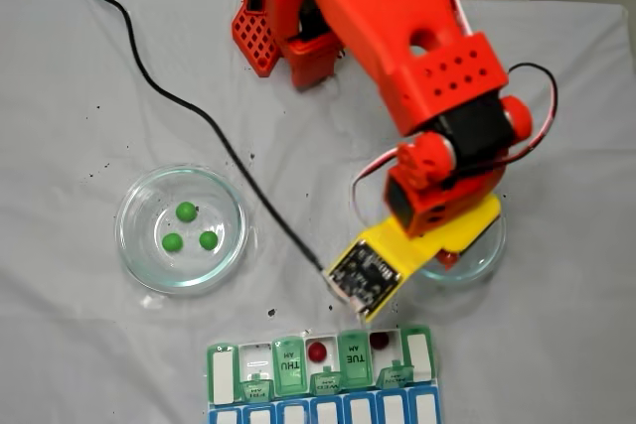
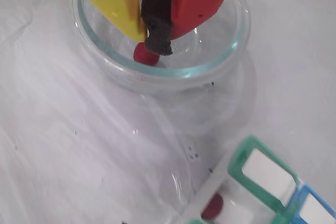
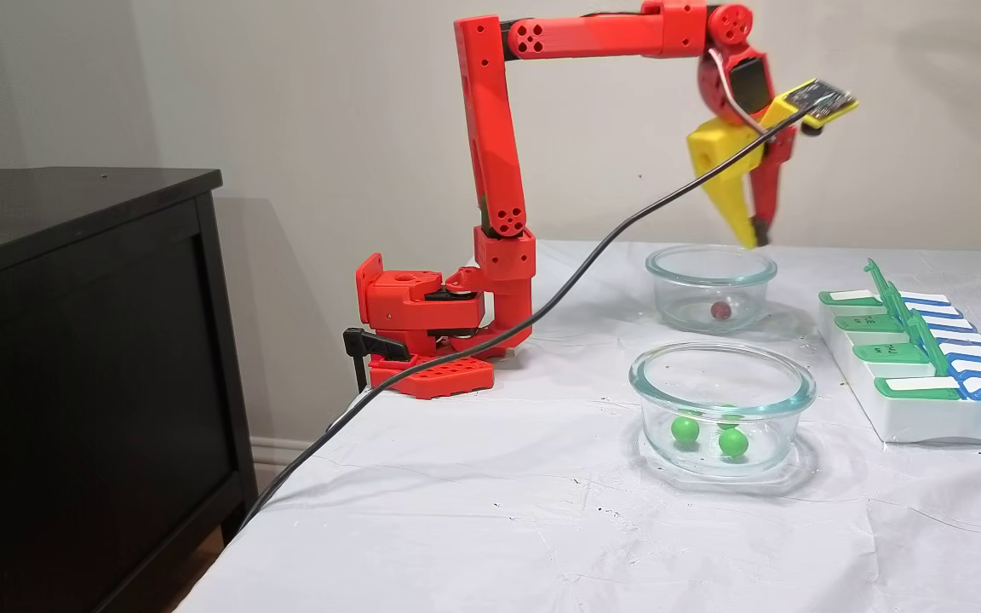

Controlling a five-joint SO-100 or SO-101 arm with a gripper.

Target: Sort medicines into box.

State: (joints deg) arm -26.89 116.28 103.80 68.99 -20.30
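My gripper (image 3: 756,241) hangs just above the far glass dish (image 3: 669,298), its yellow and red fingers shut together on their black foam pad with nothing held. In the wrist view the gripper (image 2: 157,39) tips are over the dish (image 2: 173,73), and one red medicine ball (image 2: 143,56) lies on the dish bottom below them. Three green medicine balls (image 1: 186,211) sit in the left dish (image 1: 124,225) in a fixed view. The box (image 1: 224,374) lies at the table's front edge, with a red ball (image 1: 317,352) in one open compartment and another (image 1: 379,340) two compartments to the right.
A black cable (image 1: 199,116) runs across the cloth from the far left to the camera board on the wrist. The arm's red base (image 3: 422,332) stands at the table's back edge. A black cabinet (image 3: 73,340) stands beside the table.
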